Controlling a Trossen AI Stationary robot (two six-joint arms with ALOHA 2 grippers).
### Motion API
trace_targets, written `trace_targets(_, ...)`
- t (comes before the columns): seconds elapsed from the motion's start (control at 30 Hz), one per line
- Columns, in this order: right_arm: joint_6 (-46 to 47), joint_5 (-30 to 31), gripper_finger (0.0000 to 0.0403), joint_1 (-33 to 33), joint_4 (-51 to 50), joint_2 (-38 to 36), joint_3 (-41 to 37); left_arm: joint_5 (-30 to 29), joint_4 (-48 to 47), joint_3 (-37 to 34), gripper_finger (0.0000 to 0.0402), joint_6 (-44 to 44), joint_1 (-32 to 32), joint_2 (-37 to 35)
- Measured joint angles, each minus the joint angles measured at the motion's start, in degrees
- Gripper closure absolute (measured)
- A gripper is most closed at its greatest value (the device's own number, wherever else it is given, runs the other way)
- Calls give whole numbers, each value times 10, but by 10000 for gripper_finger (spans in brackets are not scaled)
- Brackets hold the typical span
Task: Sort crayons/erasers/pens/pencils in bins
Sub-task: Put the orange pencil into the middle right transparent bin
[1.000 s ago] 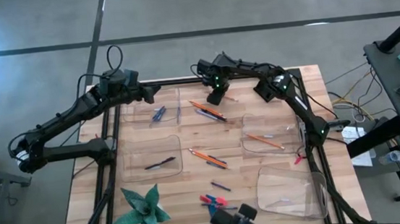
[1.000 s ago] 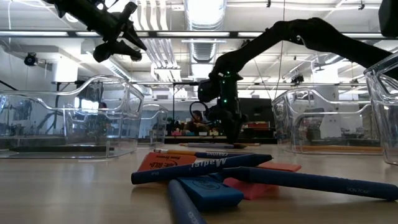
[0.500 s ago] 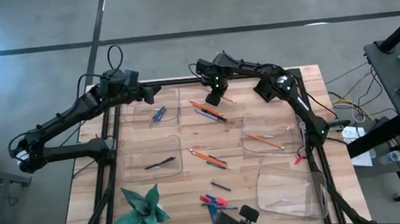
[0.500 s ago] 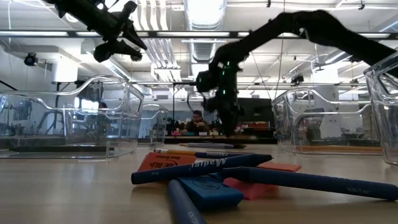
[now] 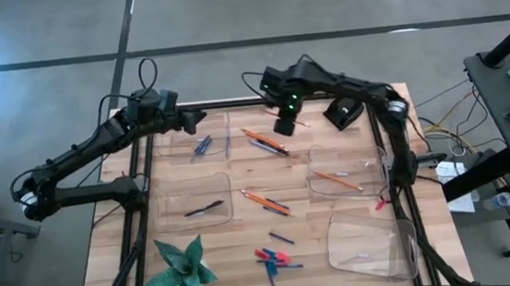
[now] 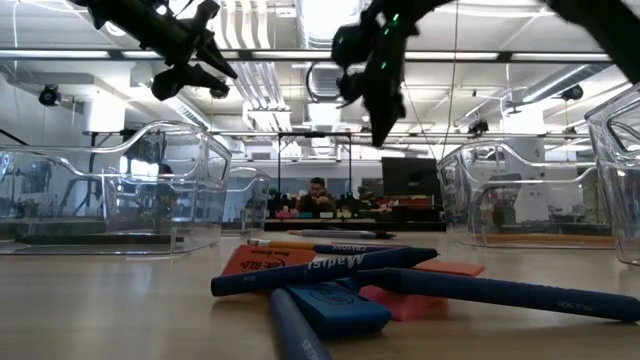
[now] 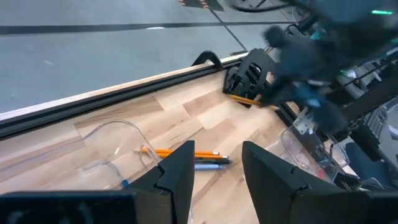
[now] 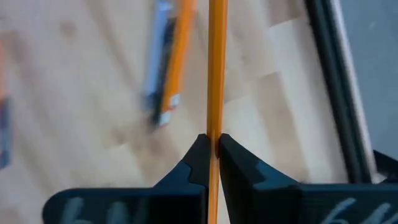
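In the high view the right gripper (image 5: 288,124) sits at the upper centre of the frame, above the far part of the wooden counter (image 5: 190,250), its fingers (image 8: 200,155) clenched on an orange pencil (image 8: 216,68) that runs straight out between them. Below it on the counter lie another orange pencil and pen pair (image 5: 267,142), and a further pair (image 5: 265,200) nearer the frame's middle. The left gripper (image 5: 199,118) hovers at the upper left over a clear bin (image 5: 219,126) holding blue sticks, its fingers (image 7: 180,171) spread apart and empty. Three more bins show: one at centre left (image 5: 194,202), one at centre right (image 5: 346,179) with an orange pencil inside, one at lower right (image 5: 367,241). Erasers (image 6: 330,305) and blue sticks lie piled at the frame's bottom centre.
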Motion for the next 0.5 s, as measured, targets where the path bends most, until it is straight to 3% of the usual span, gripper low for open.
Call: trace_targets(0.5,214,3,390,166,43,-372,-387,1,0,0,281,0,1,0)
